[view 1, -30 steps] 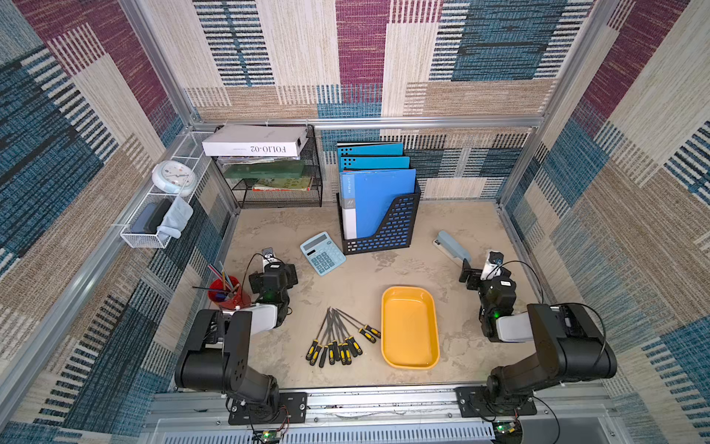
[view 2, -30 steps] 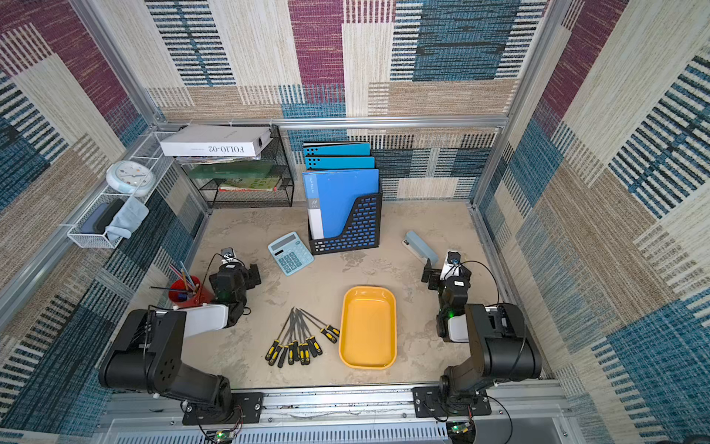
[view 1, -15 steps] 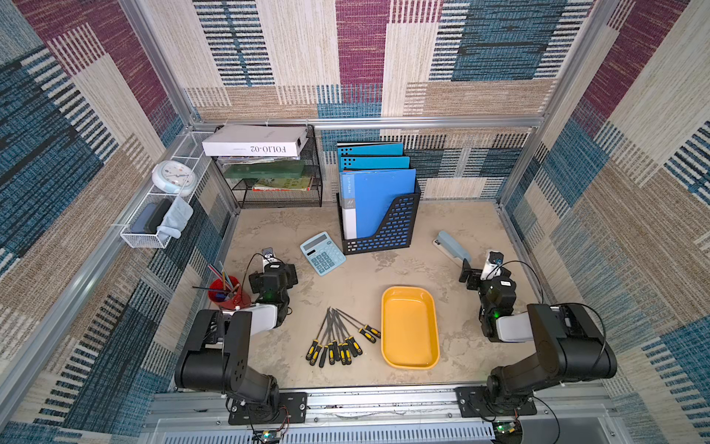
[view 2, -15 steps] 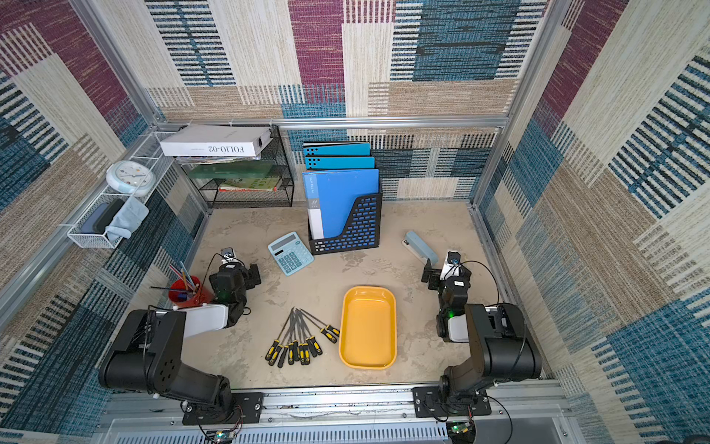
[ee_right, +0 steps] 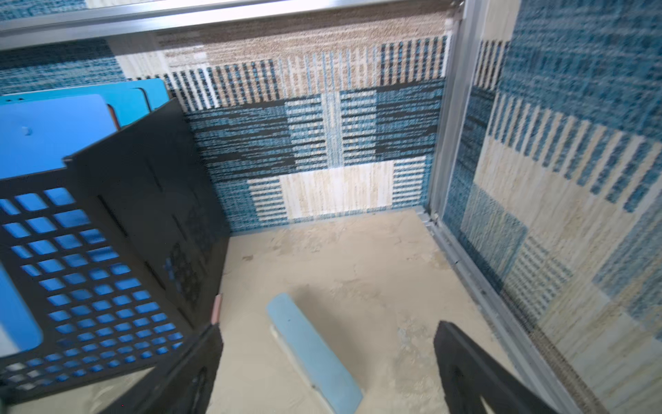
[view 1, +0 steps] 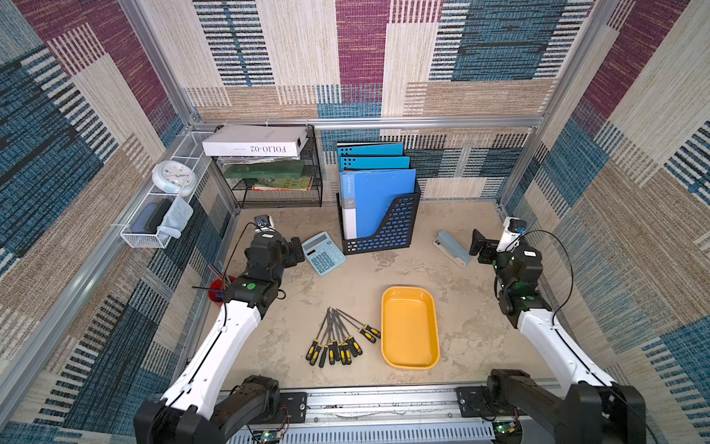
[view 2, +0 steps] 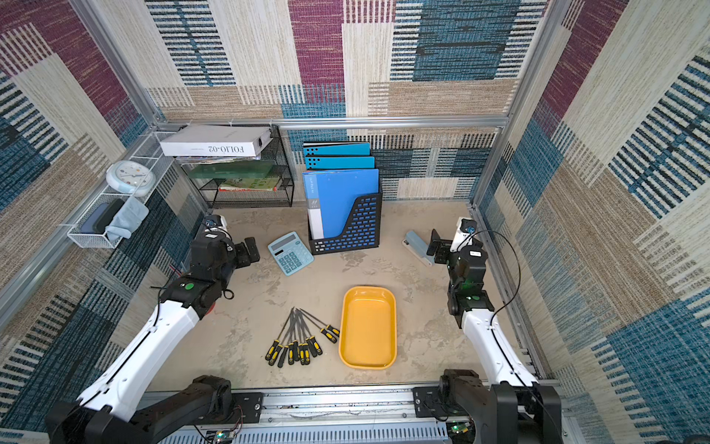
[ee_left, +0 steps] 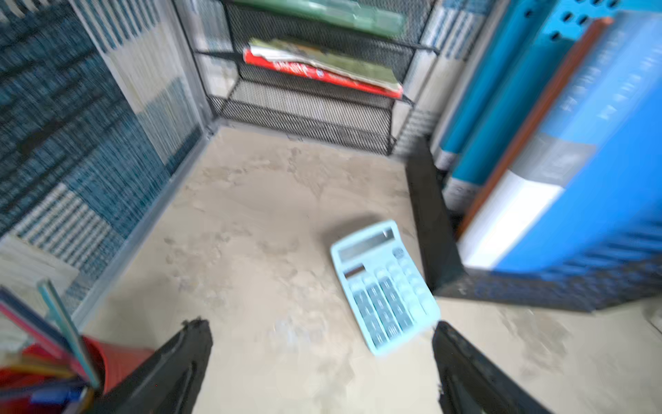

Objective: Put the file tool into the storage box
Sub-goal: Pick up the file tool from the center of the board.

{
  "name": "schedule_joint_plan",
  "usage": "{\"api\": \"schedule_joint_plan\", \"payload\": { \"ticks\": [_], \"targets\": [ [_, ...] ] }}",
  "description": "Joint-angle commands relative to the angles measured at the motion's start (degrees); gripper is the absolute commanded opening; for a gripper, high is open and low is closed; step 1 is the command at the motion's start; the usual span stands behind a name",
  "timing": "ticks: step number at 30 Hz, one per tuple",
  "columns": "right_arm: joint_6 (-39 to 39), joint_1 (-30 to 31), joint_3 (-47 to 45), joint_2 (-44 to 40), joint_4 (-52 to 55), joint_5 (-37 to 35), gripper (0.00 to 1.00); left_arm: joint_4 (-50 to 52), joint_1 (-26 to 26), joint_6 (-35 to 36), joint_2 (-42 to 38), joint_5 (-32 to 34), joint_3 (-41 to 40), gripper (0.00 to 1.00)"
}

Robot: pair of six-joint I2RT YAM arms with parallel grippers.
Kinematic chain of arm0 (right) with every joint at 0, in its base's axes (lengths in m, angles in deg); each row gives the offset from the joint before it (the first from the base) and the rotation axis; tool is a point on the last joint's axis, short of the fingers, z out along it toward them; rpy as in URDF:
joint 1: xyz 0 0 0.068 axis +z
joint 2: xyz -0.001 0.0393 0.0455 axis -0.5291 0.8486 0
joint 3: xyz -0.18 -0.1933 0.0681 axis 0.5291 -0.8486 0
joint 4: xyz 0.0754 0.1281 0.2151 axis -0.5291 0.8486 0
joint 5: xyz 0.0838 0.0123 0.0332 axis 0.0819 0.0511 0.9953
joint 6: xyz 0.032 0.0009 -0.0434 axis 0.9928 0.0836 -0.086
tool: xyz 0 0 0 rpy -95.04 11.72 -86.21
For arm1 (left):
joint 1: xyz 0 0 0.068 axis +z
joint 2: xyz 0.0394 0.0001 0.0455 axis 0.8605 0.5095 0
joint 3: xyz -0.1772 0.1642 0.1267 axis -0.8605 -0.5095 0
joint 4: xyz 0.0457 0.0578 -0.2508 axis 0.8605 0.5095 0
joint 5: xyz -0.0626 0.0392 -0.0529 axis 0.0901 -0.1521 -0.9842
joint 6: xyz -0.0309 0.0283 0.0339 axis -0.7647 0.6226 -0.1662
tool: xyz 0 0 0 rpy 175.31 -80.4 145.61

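Note:
Several file tools [view 1: 338,340] [view 2: 297,342] with black-and-yellow handles lie fanned out on the table near the front. Just to their right sits the storage box [view 1: 409,330] [view 2: 367,326], a shallow yellow-orange tray with nothing in it. My left gripper [view 1: 295,249] [view 2: 250,249] [ee_left: 320,324] hovers open at the left, beside a light-blue calculator [view 1: 322,253] [ee_left: 385,286], well behind the files. At the right, my right gripper [view 1: 480,248] [view 2: 436,246] [ee_right: 327,326] is open and empty, facing a light-blue stapler [view 1: 453,248] [ee_right: 315,351]. Neither wrist view shows the files or the box.
A black folder holder [view 1: 380,226] with blue folders stands at the back centre. Behind the left arm are a black mesh shelf [view 1: 276,184] with books and a red pen cup [view 1: 217,290] [ee_left: 107,362]. A white wire basket [view 1: 153,226] hangs on the left wall.
Both arms have unfolded and reached up and toward the back of the table. Files, tray and the other objects have not moved. Both grippers remain open.

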State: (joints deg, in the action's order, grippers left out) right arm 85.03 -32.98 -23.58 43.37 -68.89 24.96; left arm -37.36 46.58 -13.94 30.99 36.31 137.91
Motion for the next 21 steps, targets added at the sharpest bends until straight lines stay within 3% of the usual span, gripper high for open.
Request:
{"api": "schedule_joint_plan", "payload": {
  "ticks": [1,6,10,16,21],
  "targets": [
    [8.2,0.5,2.5,-3.7,19.3,8.2,0.97,29.9,-2.7,-9.9,-4.8,-3.1,4.5,0.99],
    [15.0,3.9,8.6,-4.8,32.4,13.2,0.97,54.5,-4.1,-17.6,-4.7,-10.8,10.6,0.99],
    [18.0,8.2,14.8,-3.0,41.7,13.2,0.94,64.7,-9.2,-18.7,2.3,-14.8,9.6,0.99],
    [24.9,15.5,22.1,-0.3,48.3,10.6,0.87,66.4,-12.3,-16.2,6.7,-16.5,5.0,0.97],
    [29.5,23.6,26.1,4.1,52.6,6.0,0.79,62.0,-12.4,-10.0,9.6,-21.8,1.8,0.87]
  ]
}}
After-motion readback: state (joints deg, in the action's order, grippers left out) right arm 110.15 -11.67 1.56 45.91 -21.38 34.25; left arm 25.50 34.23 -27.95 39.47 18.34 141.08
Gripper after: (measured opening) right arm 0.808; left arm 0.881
